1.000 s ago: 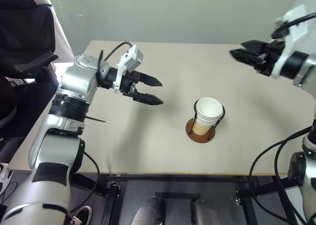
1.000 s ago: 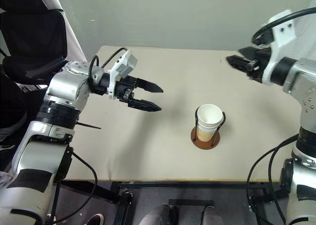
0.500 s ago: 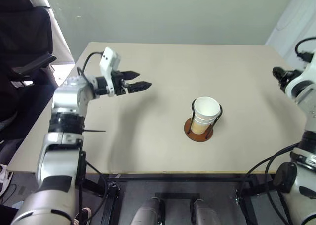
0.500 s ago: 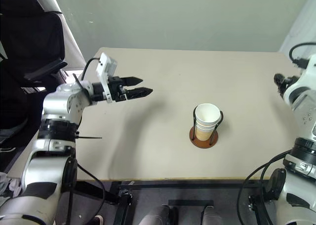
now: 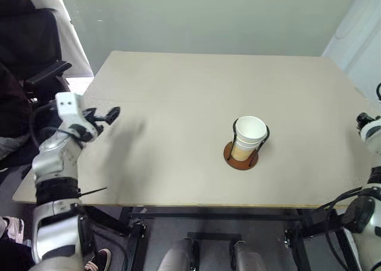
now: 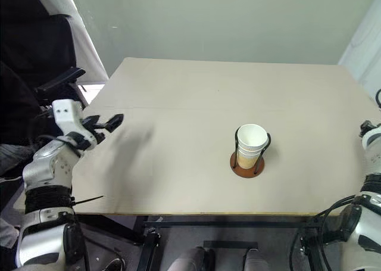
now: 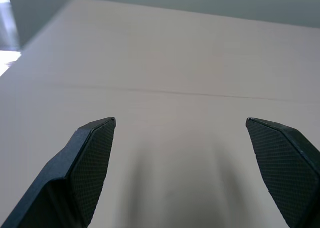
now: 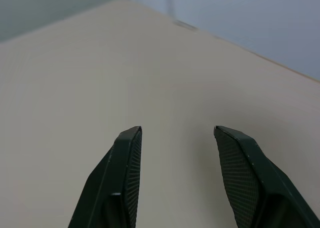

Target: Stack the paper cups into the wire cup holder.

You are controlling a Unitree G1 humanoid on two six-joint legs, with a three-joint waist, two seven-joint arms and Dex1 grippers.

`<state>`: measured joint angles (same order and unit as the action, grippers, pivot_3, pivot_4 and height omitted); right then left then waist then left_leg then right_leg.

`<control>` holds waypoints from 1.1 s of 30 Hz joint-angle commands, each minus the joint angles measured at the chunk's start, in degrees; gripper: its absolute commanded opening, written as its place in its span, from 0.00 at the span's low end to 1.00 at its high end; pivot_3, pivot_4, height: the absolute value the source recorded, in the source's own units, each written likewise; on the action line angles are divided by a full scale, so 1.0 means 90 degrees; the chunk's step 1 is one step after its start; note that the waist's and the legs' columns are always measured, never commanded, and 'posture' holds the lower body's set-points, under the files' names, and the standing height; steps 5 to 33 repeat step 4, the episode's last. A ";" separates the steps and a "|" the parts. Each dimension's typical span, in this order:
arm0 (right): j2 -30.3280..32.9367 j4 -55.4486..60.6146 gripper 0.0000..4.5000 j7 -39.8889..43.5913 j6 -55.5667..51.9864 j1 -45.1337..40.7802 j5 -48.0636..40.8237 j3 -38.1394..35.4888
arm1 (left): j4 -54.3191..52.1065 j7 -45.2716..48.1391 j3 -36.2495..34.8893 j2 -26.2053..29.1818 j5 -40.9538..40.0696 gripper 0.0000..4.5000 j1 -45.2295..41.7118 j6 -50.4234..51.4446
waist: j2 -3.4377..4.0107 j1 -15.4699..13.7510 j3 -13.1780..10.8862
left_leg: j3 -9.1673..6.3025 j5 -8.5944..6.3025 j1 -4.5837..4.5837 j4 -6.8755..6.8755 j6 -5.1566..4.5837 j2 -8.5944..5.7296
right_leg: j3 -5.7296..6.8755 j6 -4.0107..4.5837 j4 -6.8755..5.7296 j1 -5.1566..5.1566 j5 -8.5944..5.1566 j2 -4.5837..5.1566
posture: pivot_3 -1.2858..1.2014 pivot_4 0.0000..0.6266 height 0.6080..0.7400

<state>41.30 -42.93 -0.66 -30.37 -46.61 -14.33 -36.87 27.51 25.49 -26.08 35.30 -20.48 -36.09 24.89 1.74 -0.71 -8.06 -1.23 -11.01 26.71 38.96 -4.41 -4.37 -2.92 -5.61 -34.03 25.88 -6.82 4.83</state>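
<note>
The paper cups sit nested in one stack, tan-orange with white rims, upright inside the wire cup holder. The holder's reddish-brown base rests on the table, right of centre, and black wire loops flank the stack. My left gripper hovers over the table's left edge, far from the cups, pointing across the table. In the left wrist view the left gripper is wide open and holds nothing. In the right wrist view my right gripper stands open over bare tabletop near a table edge, with nothing between its fingers.
A black chair stands behind the table's left rear corner. A pale wall panel rises past the right rear corner. The table's front edge runs below the holder.
Both arms swung outward and down. My left gripper went from the table's middle to its left edge. My right gripper went to the right edge of the head views. The cups and holder stayed put.
</note>
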 commanded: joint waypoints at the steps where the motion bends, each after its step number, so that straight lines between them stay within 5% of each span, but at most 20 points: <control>1: 0.0390 -0.0608 0.50 -0.0074 0.0690 -0.0211 0.0100 0.0091 | -0.0251 -0.0306 -0.0402 0.0150 -0.0114 1.00 0.0089 -0.0375 | 0.0000 -0.0010 0.0000 | 0.0000 -0.0013 -0.0002 -0.0001 -0.0023 0.0001 | 0.0000 0.0004 -0.0001 0.0001 0.0003 -0.0001 | 0.52 0.24 1.00; 33: 0.0511 -0.1129 0.50 -0.0270 0.1217 -0.0301 -0.0013 -0.0036 | -0.0063 -0.0603 -0.0632 0.0207 -0.0103 1.00 0.0215 -0.0535 | 0.0000 -0.0004 0.0000 | -0.0003 -0.0005 -0.0021 -0.0010 -0.0025 0.0003 | -0.0005 0.0026 -0.0003 -0.0006 0.0020 -0.0003 | 0.52 0.24 1.00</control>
